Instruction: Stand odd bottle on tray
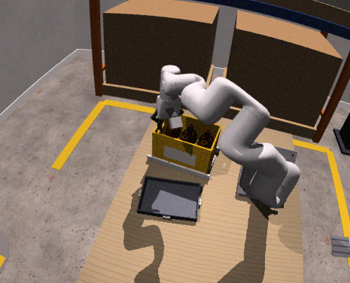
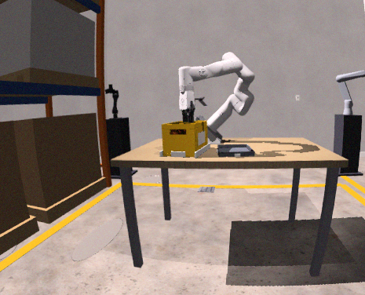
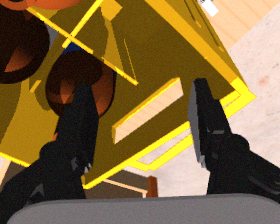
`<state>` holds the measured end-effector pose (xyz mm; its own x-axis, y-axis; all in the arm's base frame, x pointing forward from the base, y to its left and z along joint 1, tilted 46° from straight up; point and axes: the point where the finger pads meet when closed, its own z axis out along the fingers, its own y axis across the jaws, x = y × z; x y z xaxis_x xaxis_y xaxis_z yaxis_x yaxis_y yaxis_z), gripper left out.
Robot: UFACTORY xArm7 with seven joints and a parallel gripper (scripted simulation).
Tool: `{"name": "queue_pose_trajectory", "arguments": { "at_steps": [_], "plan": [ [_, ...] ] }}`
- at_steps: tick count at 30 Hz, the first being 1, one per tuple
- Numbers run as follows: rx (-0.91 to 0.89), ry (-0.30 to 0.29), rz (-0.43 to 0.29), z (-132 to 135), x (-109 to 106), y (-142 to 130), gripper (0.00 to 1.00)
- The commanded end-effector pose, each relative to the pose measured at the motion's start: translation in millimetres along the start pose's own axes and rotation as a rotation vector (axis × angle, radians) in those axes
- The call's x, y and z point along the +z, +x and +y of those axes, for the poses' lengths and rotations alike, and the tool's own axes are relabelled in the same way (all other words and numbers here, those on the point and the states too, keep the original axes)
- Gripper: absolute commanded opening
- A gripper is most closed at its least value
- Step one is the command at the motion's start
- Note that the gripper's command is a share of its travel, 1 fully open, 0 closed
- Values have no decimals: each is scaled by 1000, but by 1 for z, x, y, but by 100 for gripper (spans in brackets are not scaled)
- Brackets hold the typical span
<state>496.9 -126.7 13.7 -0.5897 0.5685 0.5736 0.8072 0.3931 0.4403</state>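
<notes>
The bench (image 2: 260,158) carries all task items on its wooden top. The arm (image 1: 227,113) reaches from its mount at one bench edge over the yellow crate (image 1: 175,154), placing the wrist above the crate's far corner; this posture suits a vertical descent between the dividers.

The crate sits against light stop bars at its base, which presumably keep it from sliding. Its internal dividers hold the brown bottles (image 1: 190,133) upright and apart. 4 are clearly visible from above; the fifth lies partly under the gripper. The odd-necked bottle cannot be identified from these views, so it is judged to stand in the crate with the others.

The dark tray (image 1: 171,199) lies just beside the crate, holding no bottle.

The pincer (image 3: 140,116) is partly open and grips nothing. Its fingers straddle a corner cell, with 1 bottle mouth (image 3: 78,86) beside the other finger.
</notes>
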Motion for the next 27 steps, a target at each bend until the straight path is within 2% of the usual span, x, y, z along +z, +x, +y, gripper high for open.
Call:
{"name": "queue_pose_trajectory", "arguments": {
  "at_steps": [1,27],
  "plan": [
    [0,-1,-5,0,-2,-1,65],
    [0,-1,-5,0,13,-1,65]
  ]
}}
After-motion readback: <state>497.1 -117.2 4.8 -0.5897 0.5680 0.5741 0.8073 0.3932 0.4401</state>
